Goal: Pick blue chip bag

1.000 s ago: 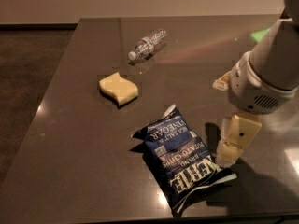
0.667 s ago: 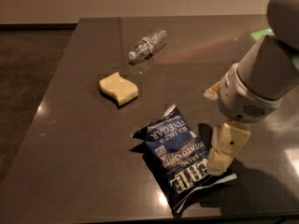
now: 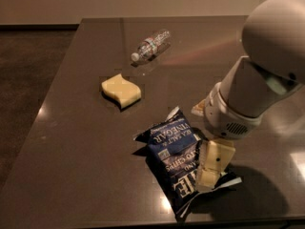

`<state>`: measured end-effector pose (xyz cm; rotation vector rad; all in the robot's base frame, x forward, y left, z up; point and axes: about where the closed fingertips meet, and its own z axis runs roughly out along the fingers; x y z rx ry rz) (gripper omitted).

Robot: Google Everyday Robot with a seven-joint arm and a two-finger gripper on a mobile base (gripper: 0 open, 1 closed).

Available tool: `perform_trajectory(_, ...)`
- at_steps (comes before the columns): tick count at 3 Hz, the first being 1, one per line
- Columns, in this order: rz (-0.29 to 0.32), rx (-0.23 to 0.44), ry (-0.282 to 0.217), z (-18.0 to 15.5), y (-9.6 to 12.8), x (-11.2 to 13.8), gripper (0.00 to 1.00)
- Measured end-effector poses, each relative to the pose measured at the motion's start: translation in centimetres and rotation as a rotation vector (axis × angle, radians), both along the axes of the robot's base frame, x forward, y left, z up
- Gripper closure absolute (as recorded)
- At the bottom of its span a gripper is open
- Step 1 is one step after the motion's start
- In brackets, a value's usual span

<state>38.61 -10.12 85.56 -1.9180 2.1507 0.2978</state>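
The blue chip bag (image 3: 174,161) lies flat on the dark table (image 3: 86,142) near its front edge, navy with white lettering. My gripper (image 3: 212,165) reaches down from the white arm (image 3: 257,85) at the right. It sits over the bag's right side, low and close to or touching the bag. It hides part of the lettering.
A yellow wavy sponge (image 3: 121,90) lies left of centre, behind the bag. A clear plastic water bottle (image 3: 150,46) lies on its side at the back. The table's front edge runs just below the bag.
The arm has swung left and down. The gripper has moved from beside the bag's right edge to over the bag itself.
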Motion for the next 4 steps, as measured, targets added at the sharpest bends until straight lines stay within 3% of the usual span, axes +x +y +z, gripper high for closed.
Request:
perform_trajectory(1,0.021,-0.001,-0.003,-0.7,1.3,-0.1,0.13)
perform_trajectory(3,0.024,0.008,-0.035,0.9,2.0,0.3,0.59)
perform_trajectory(4,0.008,0.027,-0.097,4.5,1.1,0.8,0.91)
